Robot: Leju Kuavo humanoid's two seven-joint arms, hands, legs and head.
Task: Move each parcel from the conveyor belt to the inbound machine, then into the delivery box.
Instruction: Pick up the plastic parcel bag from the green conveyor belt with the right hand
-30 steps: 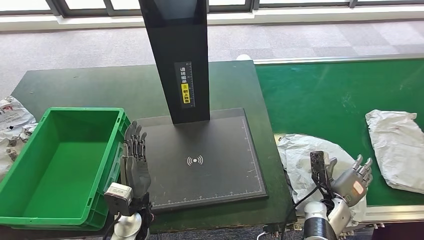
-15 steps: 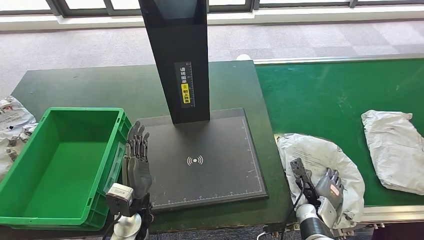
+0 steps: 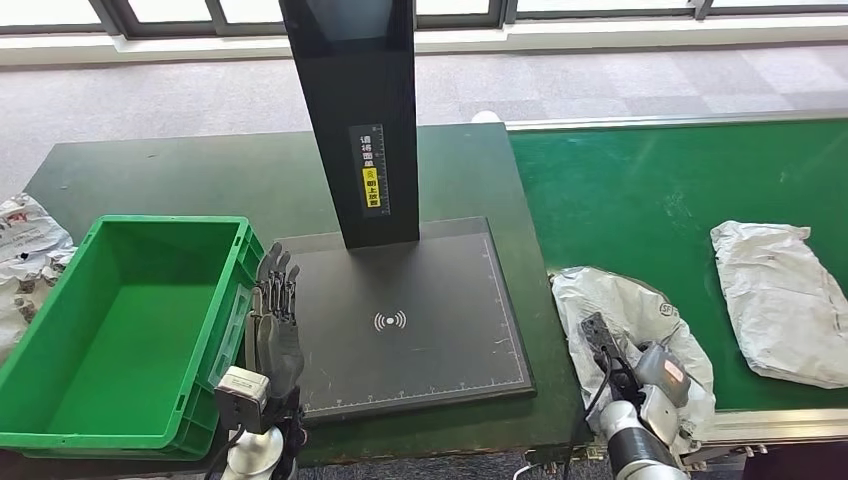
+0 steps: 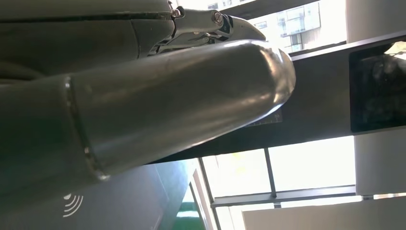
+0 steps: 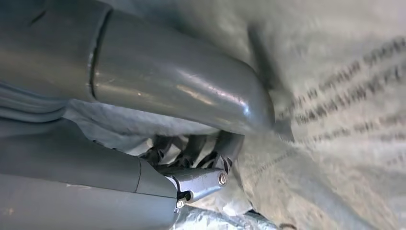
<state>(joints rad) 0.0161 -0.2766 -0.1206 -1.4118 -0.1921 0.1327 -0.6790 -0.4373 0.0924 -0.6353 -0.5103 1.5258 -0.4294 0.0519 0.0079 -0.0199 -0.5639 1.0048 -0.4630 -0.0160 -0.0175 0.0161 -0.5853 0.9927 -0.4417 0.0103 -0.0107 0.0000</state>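
A crumpled white-grey parcel [image 3: 612,303] lies at the near left end of the green conveyor belt [image 3: 660,190]. My right hand [image 3: 664,380] rests on its near edge and grips it. In the right wrist view the thumb [image 5: 182,91] presses the parcel [image 5: 335,96] and the curled fingers [image 5: 201,152] bunch a fold of it. A second white parcel [image 3: 775,300] lies farther right on the belt. My left hand [image 3: 275,320] stands with fingers straight and apart, holding nothing, between the green delivery box [image 3: 225,300] and the inbound machine's black plate [image 3: 420,290].
The machine's black column [image 3: 355,120] rises from the back of the plate. More white parcels [image 3: 20,260] lie on the table left of the box. The dark green table [image 3: 180,175] extends behind the box.
My right hand, open above the near parcel a second ago, has dropped onto it and closed its fingers on it. Both parcels have drifted a little left on the belt. The left hand stays put.
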